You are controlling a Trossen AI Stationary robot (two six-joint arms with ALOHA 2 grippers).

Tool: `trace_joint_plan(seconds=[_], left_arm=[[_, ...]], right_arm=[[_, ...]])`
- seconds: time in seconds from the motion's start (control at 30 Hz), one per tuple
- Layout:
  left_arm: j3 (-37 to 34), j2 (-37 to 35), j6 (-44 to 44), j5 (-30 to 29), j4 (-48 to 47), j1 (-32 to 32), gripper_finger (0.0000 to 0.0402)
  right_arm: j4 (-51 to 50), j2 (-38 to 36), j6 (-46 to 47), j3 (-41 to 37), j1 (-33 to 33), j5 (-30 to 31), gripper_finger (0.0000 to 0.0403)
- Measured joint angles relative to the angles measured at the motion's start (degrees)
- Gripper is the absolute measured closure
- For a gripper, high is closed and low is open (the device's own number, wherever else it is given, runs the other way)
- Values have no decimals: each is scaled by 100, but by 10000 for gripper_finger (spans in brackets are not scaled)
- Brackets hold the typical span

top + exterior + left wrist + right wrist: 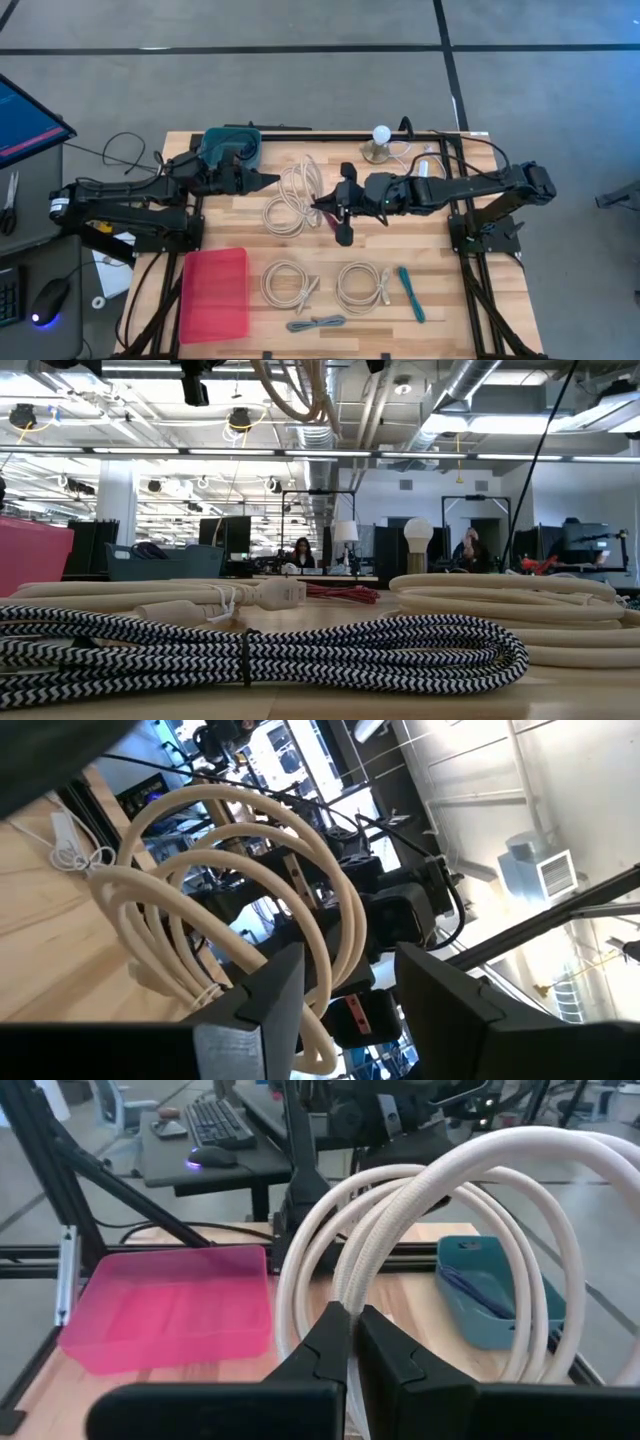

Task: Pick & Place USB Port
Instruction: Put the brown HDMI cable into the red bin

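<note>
A cream coiled USB cable (293, 196) hangs in the air over the table's middle, between my two grippers. In the low view its loops (297, 390) show only at the top of the picture, above the table. My right gripper (322, 205) comes from the table's right and is shut on the coil (470, 1190). My left gripper (270, 181) comes level from the left, open. The coil's loops (240, 850) pass close by its fingers, and one strand (318, 1038) runs down just inside one finger. My right gripper pinches the coil's gathered strands (352, 1285) between its two fingers, coming level from the table's right. The loops arch up and around the fingertips, and the coil is lifted clear of the table. My left gripper may touch the strand beside its finger; I cannot tell.
A pink tray (213, 290) lies at the near left and a teal bin (232, 145) at the far left. Two more cream coils (285, 283) (362, 285), a grey braided cable (315, 323) and a teal cable (410, 293) lie near the front edge. A small lamp (380, 140) stands at the far edge.
</note>
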Motion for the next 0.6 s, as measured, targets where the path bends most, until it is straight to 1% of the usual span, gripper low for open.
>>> trace_joint_plan(seconds=[0.17, 0.37, 0.6], left_arm=[[0, 0, -2, 1, -1, 0, 243], [-2, 0, -2, 2, -7, 0, 243], [-2, -2, 0, -5, -7, 0, 243]], right_arm=[[2, -2, -122, 0, 87, 150, 403], [-70, -54, -149, 10, 147, 150, 403], [-131, -182, -382, 265, 183, 130, 403]])
